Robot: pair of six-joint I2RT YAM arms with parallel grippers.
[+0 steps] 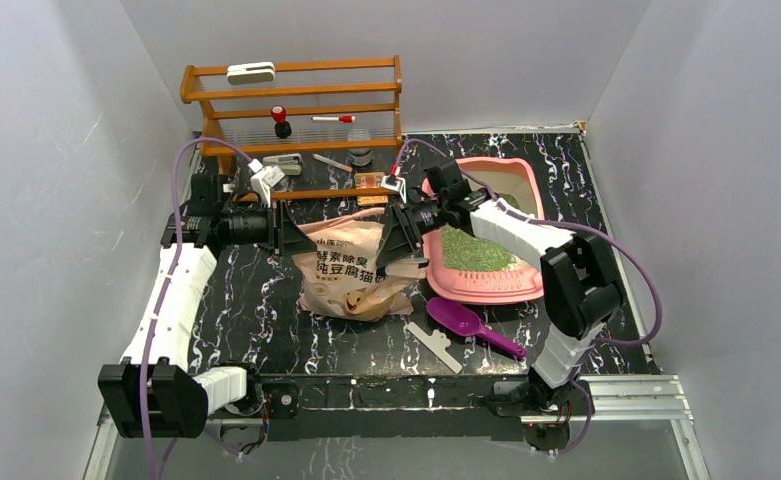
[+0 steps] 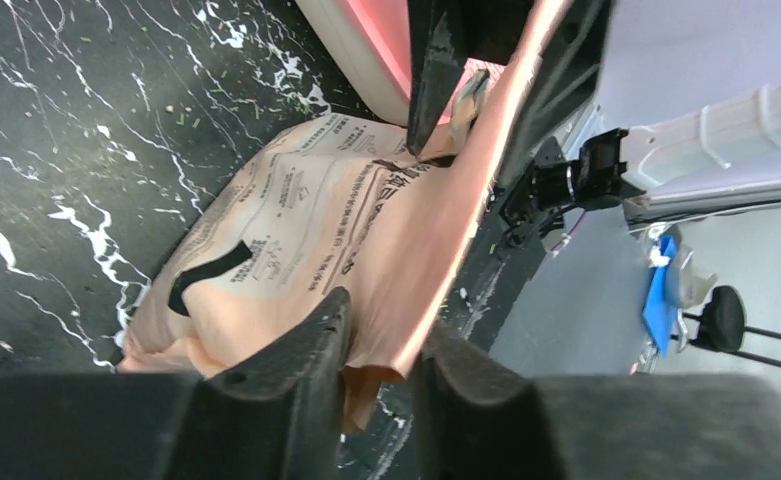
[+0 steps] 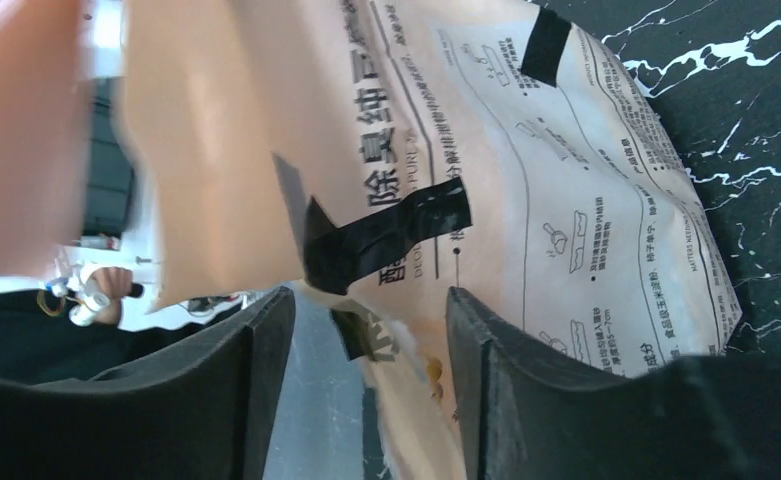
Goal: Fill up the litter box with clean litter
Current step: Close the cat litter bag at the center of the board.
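Observation:
The pink litter box [image 1: 526, 180] stands at the right of the table, with green clean litter [image 1: 476, 252] spread over its floor. A beige printed litter bag [image 1: 351, 270] stands upright to its left, between the two grippers. My left gripper [image 1: 296, 235] is at the bag's left end. In the left wrist view its jaws [image 2: 391, 320] stand slightly apart, open, with a loose fold of the bag [image 2: 296, 210] between them. My right gripper [image 1: 401, 248] is at the bag's right end, beside the box. It [image 3: 366, 300] is open, with the bag's torn edge [image 3: 406, 350] loose between the fingers.
A purple scoop [image 1: 471, 325] and a white flat tool [image 1: 436, 345] lie on the black marbled table in front of the box. A wooden shelf rack [image 1: 291, 100] with small items stands at the back. White walls close in both sides.

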